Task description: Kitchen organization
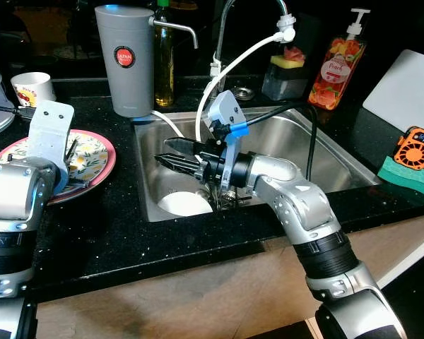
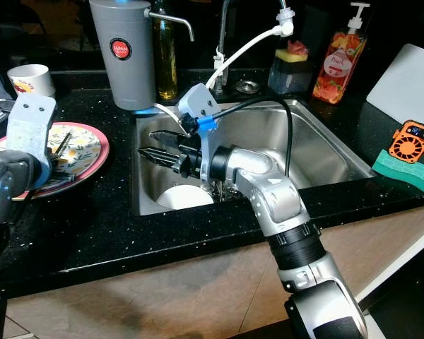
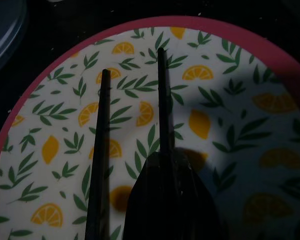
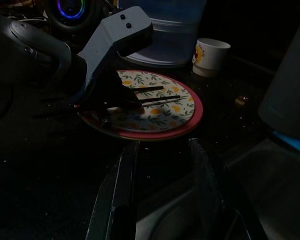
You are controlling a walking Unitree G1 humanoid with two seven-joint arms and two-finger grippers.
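A lemon-patterned plate with a pink rim (image 1: 99,152) lies on the black counter left of the sink. My left gripper (image 3: 132,60) hovers just above it, its fingers around one of two thin dark chopsticks over the plate. Over the left half of the steel sink (image 1: 325,152), my right gripper (image 1: 162,152) points toward the plate, open and empty. Below it, a white dish (image 1: 182,205) rests on the sink bottom, with some metal cutlery (image 1: 225,201) beside it.
A grey jug (image 1: 126,60), an oil bottle (image 1: 164,60) and the faucet with a white hose (image 1: 233,60) stand behind the sink. A soap bottle (image 1: 337,63) and white board (image 1: 406,81) are back right, an orange fan (image 1: 417,147) and green sponge (image 1: 410,176) right, a mug (image 1: 33,87) far left.
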